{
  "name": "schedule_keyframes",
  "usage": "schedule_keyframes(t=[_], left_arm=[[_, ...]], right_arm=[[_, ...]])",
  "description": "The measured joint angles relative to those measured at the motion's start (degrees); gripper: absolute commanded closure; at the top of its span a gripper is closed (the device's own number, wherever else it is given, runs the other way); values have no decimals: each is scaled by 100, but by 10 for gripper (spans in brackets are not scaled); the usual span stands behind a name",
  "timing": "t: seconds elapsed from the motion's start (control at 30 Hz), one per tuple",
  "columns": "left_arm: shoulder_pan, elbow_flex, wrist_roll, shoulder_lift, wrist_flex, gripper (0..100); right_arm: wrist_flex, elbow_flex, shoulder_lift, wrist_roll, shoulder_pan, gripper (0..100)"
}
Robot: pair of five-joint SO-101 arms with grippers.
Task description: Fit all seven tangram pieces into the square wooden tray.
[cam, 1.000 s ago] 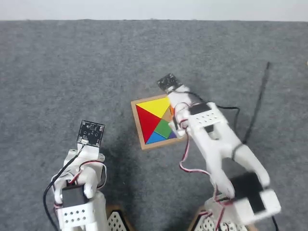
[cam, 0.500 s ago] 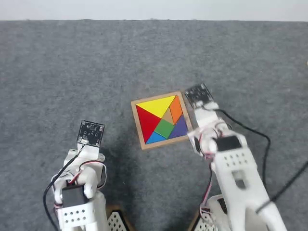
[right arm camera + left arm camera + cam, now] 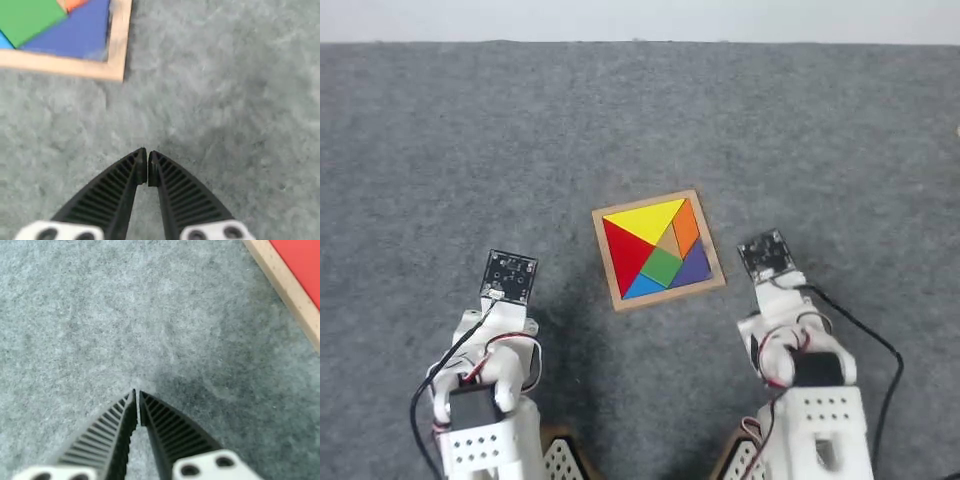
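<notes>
The square wooden tray [image 3: 607,262] lies mid-table, turned slightly, filled with coloured pieces: yellow [image 3: 645,220], red [image 3: 623,252], green [image 3: 663,267], orange [image 3: 686,228], purple [image 3: 696,267], light blue [image 3: 643,286] and a small tan one [image 3: 668,242]. My right gripper [image 3: 147,161] is shut and empty over bare felt just off the tray's corner [image 3: 116,60]; its arm [image 3: 790,340] sits right of the tray. My left gripper [image 3: 136,397] is shut and empty over felt, with the tray's edge [image 3: 285,285] and red piece [image 3: 300,260] at a corner. Its arm [image 3: 495,340] rests left of the tray.
Grey felt [image 3: 470,150] covers the whole table, with a pale wall strip along the far edge. The arms' bases [image 3: 560,455] stand at the near edge.
The right arm has drawn back from over the tray's right side toward its base, uncovering the orange and purple pieces. The left arm has not moved.
</notes>
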Motion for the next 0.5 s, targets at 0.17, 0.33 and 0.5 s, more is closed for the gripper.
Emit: schedule_keyframes(t=[0.17,0.33,0.5], left_arm=[[0,0,0,0,0,988],[0,0,0,0,0,988],[0,0,0,0,0,988]], right_arm=[[0,536,-853,35,-26,983],[211,870,-1802,35,-18,983],[695,870,-2725,35,-9,983]])
